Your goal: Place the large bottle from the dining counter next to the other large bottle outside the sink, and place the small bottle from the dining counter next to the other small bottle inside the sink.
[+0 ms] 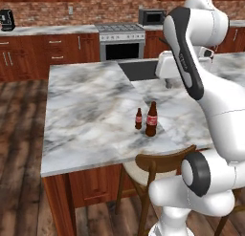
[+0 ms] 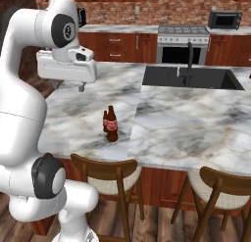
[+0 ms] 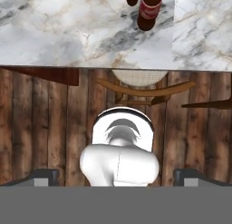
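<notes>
Counter: grey-white veined marble dining counter (image 1: 86, 111) on reddish-brown wood base.
Sink: black rectangular basin (image 2: 188, 79), far end.
Large bottle: dark cola bottle (image 1: 151, 119), red label, upright near front edge.
Small bottle: dark brown glass bottle (image 1: 139, 119), red label, just beside it.
Gripper: two-finger gripper (image 3: 116, 175) well above, fingers spread, empty.

The dining counter (image 1: 91, 106) is a grey-white veined marble island top on a reddish-brown wood base, and a seam runs across the slab just right of the bottles in the right base view. Near its front edge stand two bottles, both upright: the large bottle (image 1: 151, 119), dark with a red label, and the small bottle (image 1: 139, 119), dark brown with a red label, just beside it and nearly touching. The hand view looks down on the same pair at the counter's edge. Set into the far part of the top is the black sink (image 2: 188, 79), well apart from the bottles.
</notes>
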Tool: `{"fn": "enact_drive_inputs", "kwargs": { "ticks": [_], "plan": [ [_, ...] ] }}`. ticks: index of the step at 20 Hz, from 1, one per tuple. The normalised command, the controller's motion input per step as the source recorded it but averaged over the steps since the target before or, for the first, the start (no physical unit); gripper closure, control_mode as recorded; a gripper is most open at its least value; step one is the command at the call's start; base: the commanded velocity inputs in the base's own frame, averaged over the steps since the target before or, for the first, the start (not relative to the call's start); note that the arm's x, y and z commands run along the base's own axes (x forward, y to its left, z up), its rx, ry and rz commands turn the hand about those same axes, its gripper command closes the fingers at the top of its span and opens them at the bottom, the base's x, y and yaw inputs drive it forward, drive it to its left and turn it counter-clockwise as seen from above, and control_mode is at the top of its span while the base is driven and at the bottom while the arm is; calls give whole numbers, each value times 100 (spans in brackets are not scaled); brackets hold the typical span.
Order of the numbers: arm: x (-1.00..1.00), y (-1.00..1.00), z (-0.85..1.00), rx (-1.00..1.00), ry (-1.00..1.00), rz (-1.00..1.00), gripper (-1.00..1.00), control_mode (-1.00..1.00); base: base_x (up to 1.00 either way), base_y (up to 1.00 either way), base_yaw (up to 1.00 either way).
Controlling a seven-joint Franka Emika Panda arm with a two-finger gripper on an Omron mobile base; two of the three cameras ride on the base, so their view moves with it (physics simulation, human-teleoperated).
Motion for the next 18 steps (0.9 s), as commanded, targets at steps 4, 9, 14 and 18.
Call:
{"fn": "enact_drive_inputs", "kwargs": {
  "ticks": [4, 9, 14, 18],
  "plan": [
    [80, 0, -13, 0, -1, 0, -100, -100, 0, 0, 0],
    [59, -1, -24, 2, -16, 0, -100, -100, 0, 0, 0],
    [16, 0, -28, 0, -24, 0, -100, -100, 0, 0, 0],
    [0, -2, -53, -6, -15, 0, -100, -100, 0, 0, 0]
  ]
}}
